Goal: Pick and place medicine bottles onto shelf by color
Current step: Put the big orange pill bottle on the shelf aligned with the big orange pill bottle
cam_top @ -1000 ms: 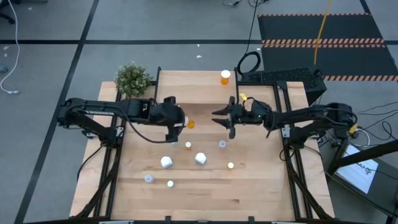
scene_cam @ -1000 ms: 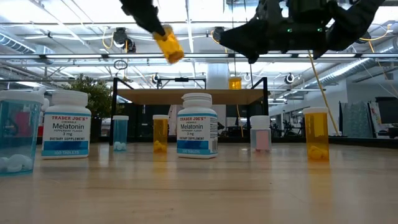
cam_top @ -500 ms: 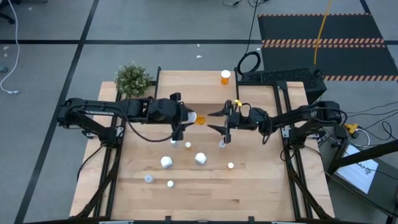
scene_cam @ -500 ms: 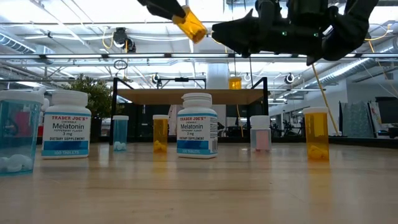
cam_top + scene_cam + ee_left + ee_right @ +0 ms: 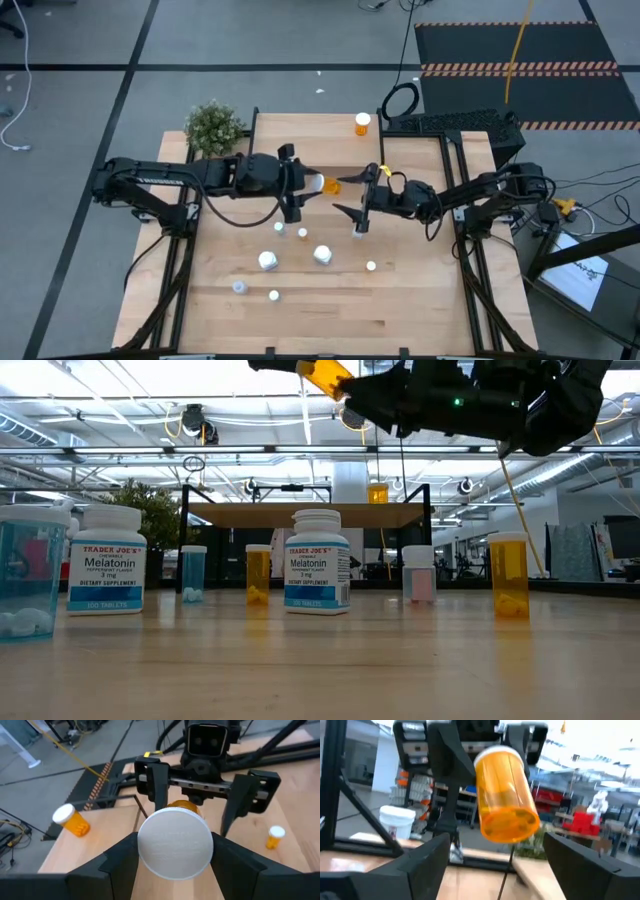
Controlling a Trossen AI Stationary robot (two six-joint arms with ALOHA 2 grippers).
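Note:
My left gripper (image 5: 312, 185) is shut on an orange medicine bottle (image 5: 328, 184) with a white cap, held high over the table's middle. My right gripper (image 5: 358, 194) faces it, open. Its fingers stand either side of the bottle's bottom end (image 5: 510, 822), apart from it. The shelf (image 5: 305, 513) stands at the table's far side with one orange bottle (image 5: 362, 123) upright on it. Several more bottles stand on the tabletop: two white ones (image 5: 268, 260) (image 5: 322, 254) and small ones such as (image 5: 358, 232). My left gripper pinches the orange bottle at its white-capped end (image 5: 175, 842) between its two fingers (image 5: 120, 862). The fingers reach nearly level from the table's left. The bottle points along them toward my right gripper, its bottom end a little lower than the cap, lifted clear of the table.
A potted plant (image 5: 213, 127) stands at the table's far left corner. A black keyboard (image 5: 450, 122) lies at the far right. The table's near strip (image 5: 330, 320) is bare wood.
My left gripper has tipped upward, swinging the orange bottle from hanging downward to pointing toward the right arm. My right gripper has stayed about in place, rolled a little, and opened wider.

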